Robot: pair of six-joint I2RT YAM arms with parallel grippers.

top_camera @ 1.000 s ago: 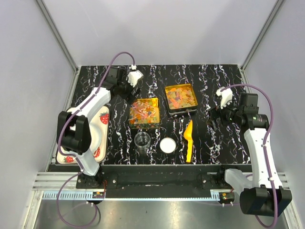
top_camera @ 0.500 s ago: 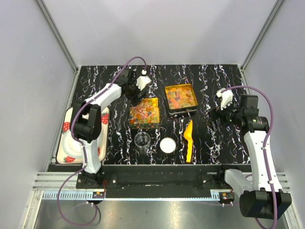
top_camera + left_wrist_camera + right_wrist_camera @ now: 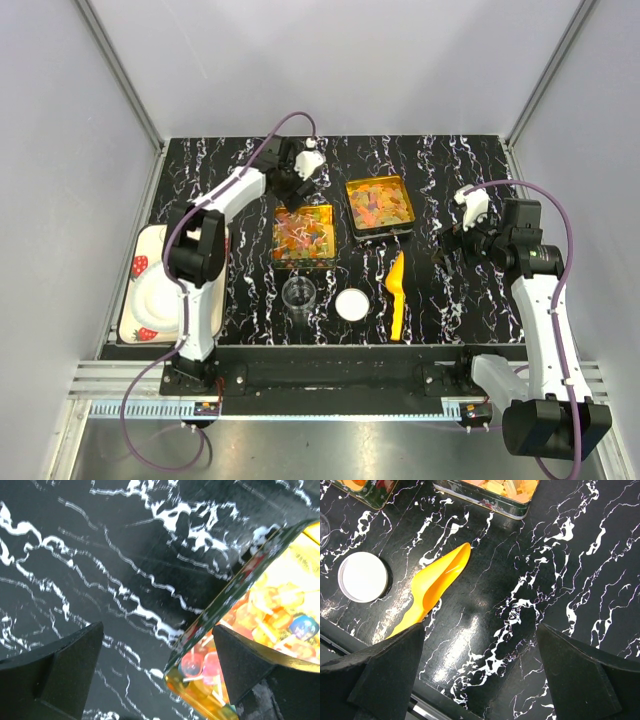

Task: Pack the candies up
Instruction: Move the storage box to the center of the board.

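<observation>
The candies (image 3: 303, 235) are small orange, red and yellow pieces filling a square gold tin (image 3: 278, 262) at mid-table. More candies (image 3: 379, 203) fill a second tin (image 3: 350, 208) to its right. My left gripper (image 3: 291, 196) hangs open over the first tin's far left corner. In the left wrist view that gripper (image 3: 157, 635) straddles the tin's rim (image 3: 235, 597), with candies (image 3: 280, 612) beside one finger. My right gripper (image 3: 446, 246) stands open over bare table right of the scoop, nothing between its fingers (image 3: 390, 670).
A yellow-orange scoop (image 3: 397, 294) (image 3: 436, 586) lies in front of the right tin. A white round lid (image 3: 351, 304) (image 3: 362, 576) and a clear cup (image 3: 299, 293) sit near the front. A strawberry-patterned plate (image 3: 140, 300) rests at the left edge.
My left arm has swung right from the back-left of the table to the far corner of the left tin. The right arm has barely moved.
</observation>
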